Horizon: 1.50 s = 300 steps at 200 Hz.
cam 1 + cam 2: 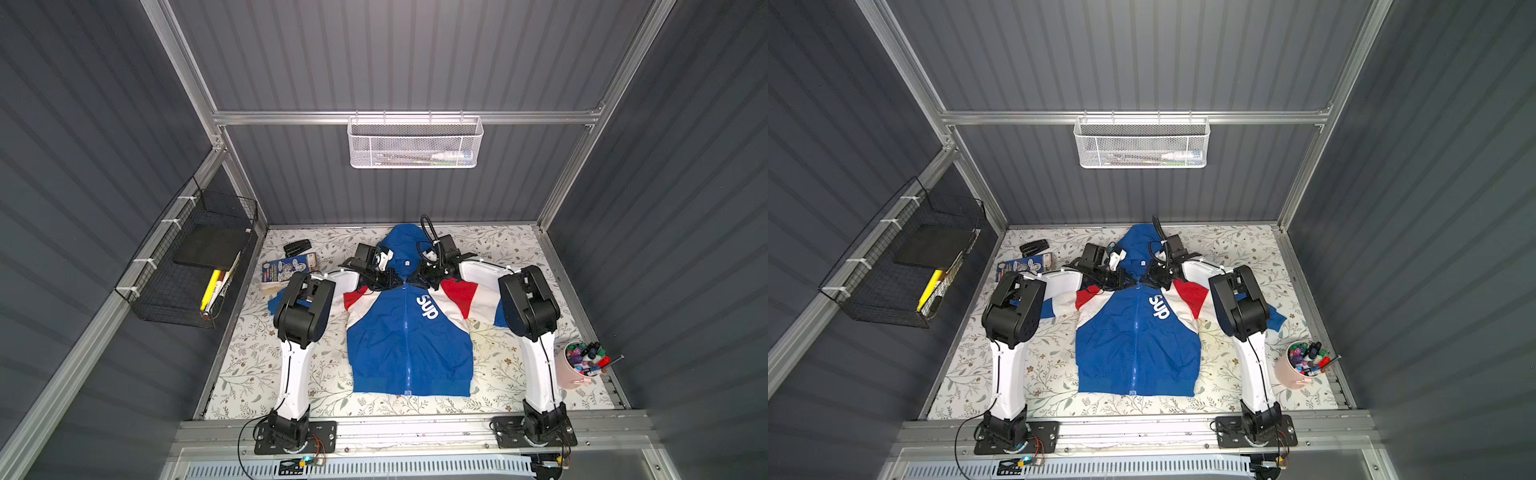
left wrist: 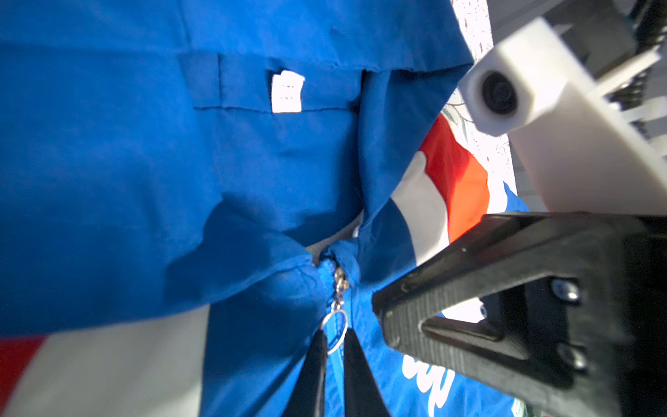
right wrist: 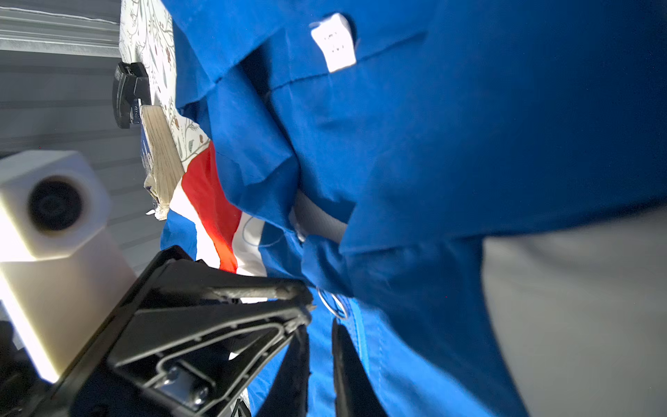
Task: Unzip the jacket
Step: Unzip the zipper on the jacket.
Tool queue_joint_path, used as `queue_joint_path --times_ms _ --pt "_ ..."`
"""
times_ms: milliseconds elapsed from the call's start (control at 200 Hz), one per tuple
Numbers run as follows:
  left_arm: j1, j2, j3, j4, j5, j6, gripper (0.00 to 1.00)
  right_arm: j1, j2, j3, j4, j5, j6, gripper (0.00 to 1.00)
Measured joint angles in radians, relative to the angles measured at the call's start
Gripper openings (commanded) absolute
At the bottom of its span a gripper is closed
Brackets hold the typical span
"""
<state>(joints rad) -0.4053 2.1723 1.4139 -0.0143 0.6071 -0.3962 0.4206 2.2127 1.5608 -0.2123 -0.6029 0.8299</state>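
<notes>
Jacket (image 1: 409, 345) flat on floral table (image 1: 249, 365), zipped, hood away from bases. Looks thin, soft, slippery; likely bunches. Best hold: pull ring (image 2: 335, 330) at collar. Left gripper (image 2: 335, 343) narrow astride that ring, right gripper (image 3: 320, 326) narrow on cloth alongside; 2 grips unconfirmed.

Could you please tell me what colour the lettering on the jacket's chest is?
The lettering is white, on the blue jacket; clearest in a top view.

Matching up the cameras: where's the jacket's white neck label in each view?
Top view: neck label in the hood opening, beyond the zipper's top.
Top view: label, same place.
Left wrist: label inside the hood, past the zipper ring.
Right wrist: label, likewise.
Shared landmark: the hood.
</notes>
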Motion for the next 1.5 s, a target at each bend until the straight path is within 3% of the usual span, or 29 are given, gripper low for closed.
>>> queue_joint_path --times_ms 905,1501 --pt "0.000 0.035 0.012 -0.029 -0.019 0.000 0.00 -0.001 0.070 0.068 -0.047 0.004 -0.001 0.25" --pt "-0.001 0.042 0.021 -0.032 -0.018 0.000 0.00 -0.003 0.070 0.028 0.023 -0.037 0.044 0.26"
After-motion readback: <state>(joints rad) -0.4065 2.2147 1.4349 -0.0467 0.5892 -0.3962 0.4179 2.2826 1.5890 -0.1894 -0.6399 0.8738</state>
